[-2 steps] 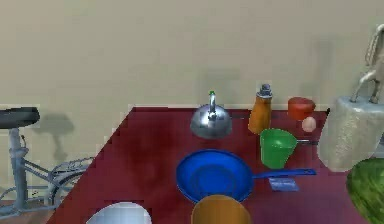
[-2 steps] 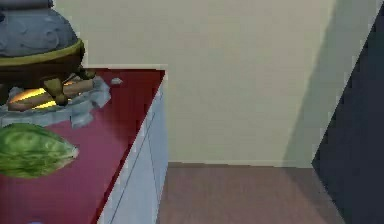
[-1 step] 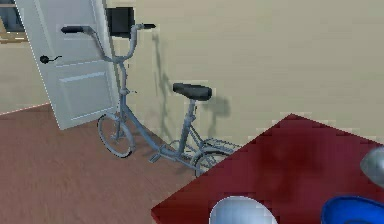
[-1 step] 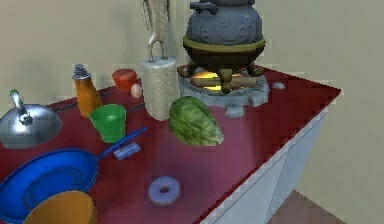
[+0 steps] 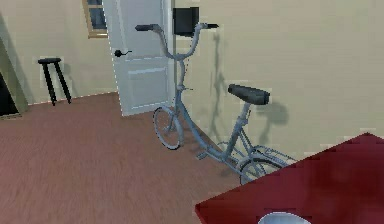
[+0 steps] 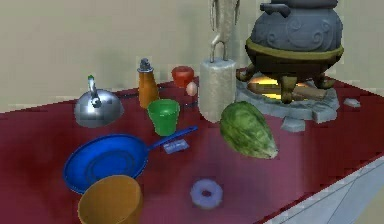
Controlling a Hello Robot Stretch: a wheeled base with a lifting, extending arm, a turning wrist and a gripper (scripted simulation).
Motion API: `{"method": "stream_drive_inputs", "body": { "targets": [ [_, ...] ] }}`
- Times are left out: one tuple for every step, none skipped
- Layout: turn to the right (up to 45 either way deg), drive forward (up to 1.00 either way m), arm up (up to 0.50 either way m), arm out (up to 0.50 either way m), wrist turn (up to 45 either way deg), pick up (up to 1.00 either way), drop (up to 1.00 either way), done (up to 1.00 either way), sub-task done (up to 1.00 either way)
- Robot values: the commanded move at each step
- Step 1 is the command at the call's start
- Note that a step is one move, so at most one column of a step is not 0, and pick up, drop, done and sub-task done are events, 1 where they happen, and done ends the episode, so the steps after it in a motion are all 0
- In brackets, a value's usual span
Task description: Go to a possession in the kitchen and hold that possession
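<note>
Dark red tabletop (image 6: 320, 165) runs across the arm side view under a crowd of kitchen things, with a cream wall behind it. Near its middle lies a small flat bluish item (image 6: 176, 147), perhaps the possession meant, though it is too small to name for sure. It lies just beside the handle of a blue pan (image 6: 105, 163), and a green cup (image 6: 164, 116) stands upright just behind it.

Toward the near edge there is a pale ring (image 6: 207, 192) lying flat. An orange bowl (image 6: 110, 203) sits at the view's bottom left, in front of the pan. To the right of the cup lies a head of lettuce (image 6: 249, 130). Behind that stands a white block with a loop handle (image 6: 217, 88), with an egg (image 6: 192, 89) close at its left. Farther back are a red round thing (image 6: 182, 75), an orange bottle (image 6: 148, 85) and, to the left, a shiny kettle (image 6: 98, 106).

A big dark pot on a stand (image 6: 295, 40) takes the far right corner, with grey stones (image 6: 295, 124) around its foot.

How the jaws stand cannot be told.

Ahead, the forward view takes in a corner of the same red table at lower right. Past it a grey-blue bicycle (image 5: 205, 115) leans by the cream wall, next to a white door (image 5: 145, 55). A black stool (image 5: 54, 78) stands well apart on the brownish floor (image 5: 90, 160).
</note>
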Motion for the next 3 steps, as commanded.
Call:
{"method": "stream_drive_inputs", "body": {
  "targets": [
    [0.0, 0.0, 0.5, 0.0, 0.0, 0.0, 0.0, 0.0, 0.0],
    [0.0, 0.0, 0.38, 0.0, 0.0, 0.0, 0.0, 0.0, 0.0],
    [0.0, 0.0, 0.0, 0.24, 0.0, 0.0, 0.0, 0.0, 0.0]
  ]
}}
